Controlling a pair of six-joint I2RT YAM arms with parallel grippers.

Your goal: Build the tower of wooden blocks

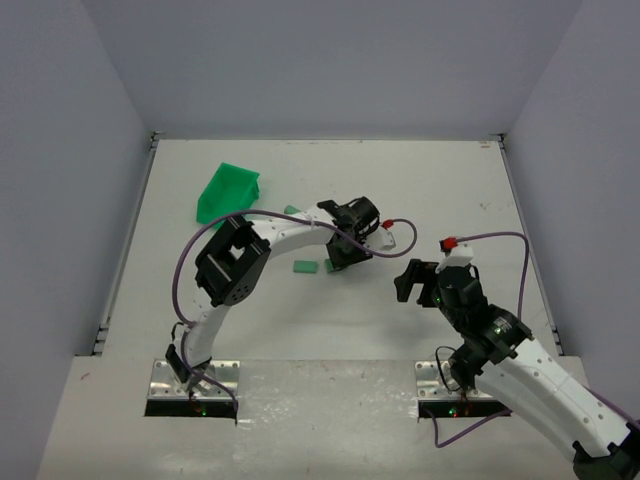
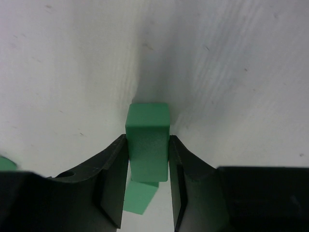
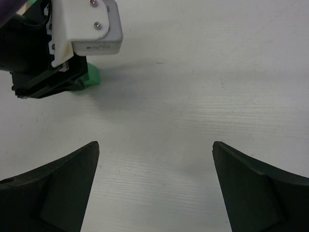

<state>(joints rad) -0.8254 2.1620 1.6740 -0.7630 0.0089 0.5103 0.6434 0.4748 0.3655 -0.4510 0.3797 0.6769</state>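
Note:
My left gripper is shut on a pale green wooden block, gripped by its two sides, at the middle of the table. Under the held block lies a second pale green block; I cannot tell whether they touch. In the top view a green block shows at the fingers, and another flat green block lies just to its left. My right gripper is open and empty, to the right of the left gripper, and sees bare table under it. No dark blue roof piece is in view.
A bright green plastic bin lies tilted at the back left. A small green piece lies beside the left arm's forearm. The left arm's camera housing fills the right wrist view's upper left. Walls close in the table.

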